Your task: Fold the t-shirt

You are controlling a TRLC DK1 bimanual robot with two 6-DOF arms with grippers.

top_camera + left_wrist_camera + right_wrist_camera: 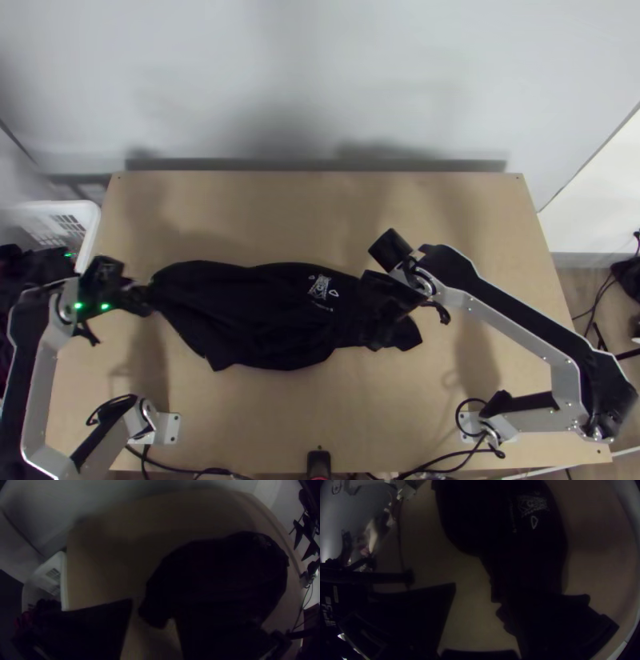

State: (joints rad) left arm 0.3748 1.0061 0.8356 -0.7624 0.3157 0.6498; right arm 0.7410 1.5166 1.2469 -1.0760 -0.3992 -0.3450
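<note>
Top view | bunched black t-shirt [256,316] on table [264,416] | right gripper [410,318], fingers apart, partly hides one end | left gripper [146,296], parted, at other end | folds unreadable

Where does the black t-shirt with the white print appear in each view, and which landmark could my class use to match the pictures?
Top view: the black t-shirt lies rumpled lengthwise across the middle of the light wooden table.
Left wrist view: the shirt stretches away from beside the left gripper.
Right wrist view: it stretches away from beside the right gripper.
Shared landmark: the table.
</note>
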